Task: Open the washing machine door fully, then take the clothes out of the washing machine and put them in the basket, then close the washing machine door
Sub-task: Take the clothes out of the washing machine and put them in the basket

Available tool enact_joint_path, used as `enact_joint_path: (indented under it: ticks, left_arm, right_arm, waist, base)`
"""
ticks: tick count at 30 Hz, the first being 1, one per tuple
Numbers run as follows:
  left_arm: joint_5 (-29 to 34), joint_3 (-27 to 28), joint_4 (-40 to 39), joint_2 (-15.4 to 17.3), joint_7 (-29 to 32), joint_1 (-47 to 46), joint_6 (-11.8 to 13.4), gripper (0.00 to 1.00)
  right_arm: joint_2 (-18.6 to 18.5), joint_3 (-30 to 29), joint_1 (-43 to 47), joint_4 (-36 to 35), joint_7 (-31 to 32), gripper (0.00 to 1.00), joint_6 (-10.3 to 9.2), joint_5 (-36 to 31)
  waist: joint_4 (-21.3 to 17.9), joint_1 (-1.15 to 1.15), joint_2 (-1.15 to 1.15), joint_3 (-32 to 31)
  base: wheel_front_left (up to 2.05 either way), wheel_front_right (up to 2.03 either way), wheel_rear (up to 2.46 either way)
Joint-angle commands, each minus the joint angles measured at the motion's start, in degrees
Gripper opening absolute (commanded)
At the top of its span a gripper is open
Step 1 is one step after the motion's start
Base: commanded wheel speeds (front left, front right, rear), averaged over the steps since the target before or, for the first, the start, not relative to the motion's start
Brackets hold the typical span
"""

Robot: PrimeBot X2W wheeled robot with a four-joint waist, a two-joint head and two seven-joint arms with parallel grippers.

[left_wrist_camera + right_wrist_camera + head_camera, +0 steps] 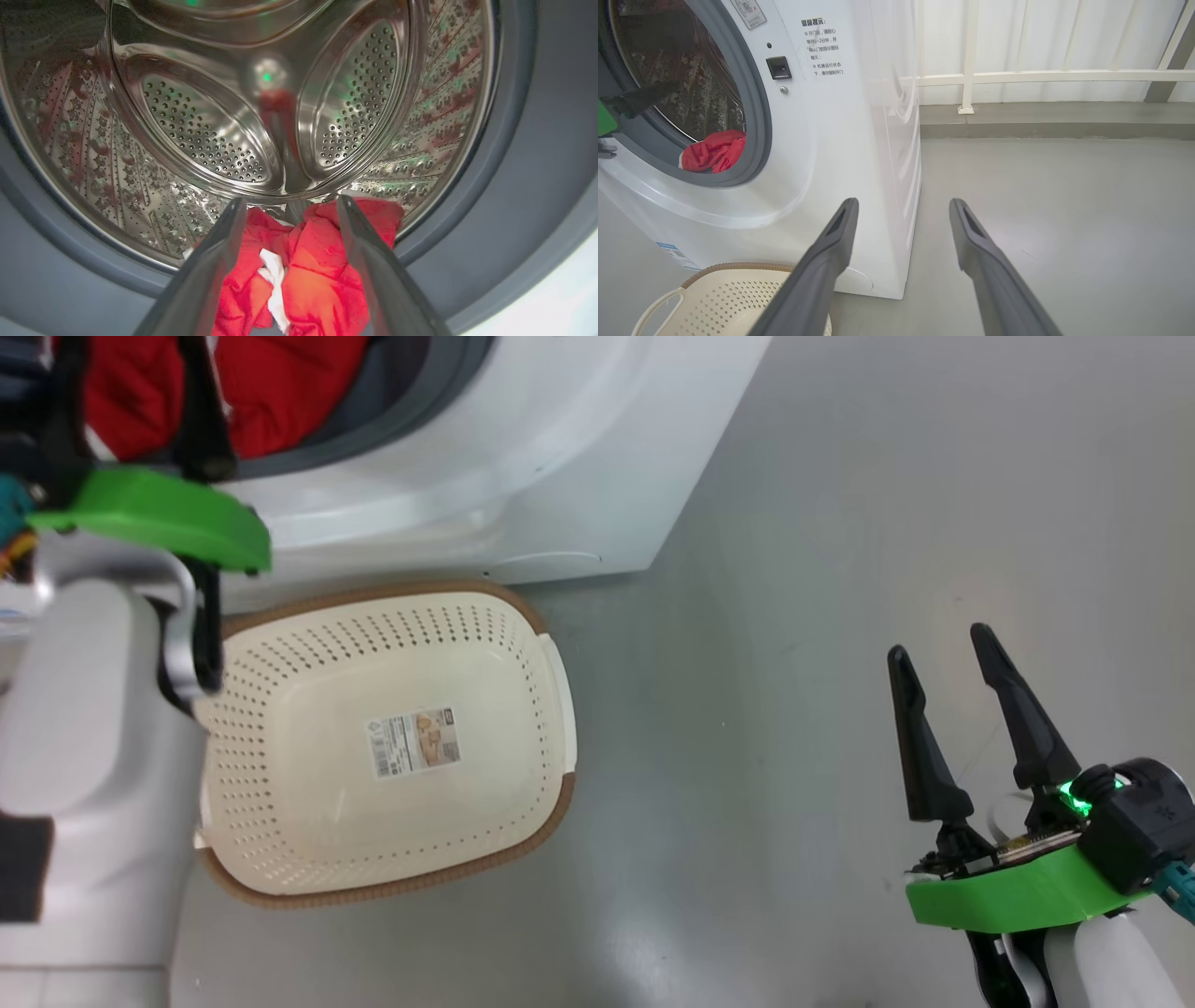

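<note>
Head view: left gripper [135, 369] at top left, two long dark fingers spread wide on a green mount, reaching into the washing machine [560, 457] opening, over the bright red soft clothes [280, 392] lying on the grey rubber gasket [411, 401]; nothing clamped. The basket [280, 653] sits on the glossy grey floor [794, 616] just in front of the white machine, cream perforated plastic, rounded rectangle, brown woven-look rim, paper label [415, 742] flat on its bottom, no garments inside. The right gripper [939, 644] is at lower right, well apart from the basket, jaws spread, holding nothing. Left wrist view: the left gripper [292, 200] has its fingers parted, with the crumpled red clothes [317, 280], a white strip in the folds, seen between them at the drum mouth; contact cannot be told. The drum [210, 140] is shiny perforated steel with rounded lifter ribs, ringed by the grey gasket [514, 186]. Right wrist view: the right gripper [903, 201] is parted and empty above the floor [1064, 210], beside the machine's smooth white corner. The red clothes [712, 151] are bunched at the bottom of the round opening; a blue sticker [675, 252] is low on the front panel. The basket [728, 294] rim and handle are at the bottom left, and a white railing [971, 74] is behind.
</note>
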Motion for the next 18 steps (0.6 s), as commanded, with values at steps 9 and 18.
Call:
enact_joint_path:
  ticks: [9,18]
  left_arm:
    - [2.1,0.6,7.8,4.7,1.4,-9.6,2.3,1.0]
    - [3.4,-0.8,15.3,7.9,6.3,-15.4,2.7,1.0]
  right_arm:
    - [-0.7,2.5,-1.9,-1.0,-0.3,1.0,0.36,-0.4]
    - [-0.7,3.5,-2.8,-0.6,-0.3,1.0,0.36,0.1]
  waist:
    - [-1.6,0.0,0.0,3.3]
    - [-3.5,0.0,0.0,5.4]
  base:
    - [0.0,0.0,0.0]
    - [0.0,0.0,0.0]
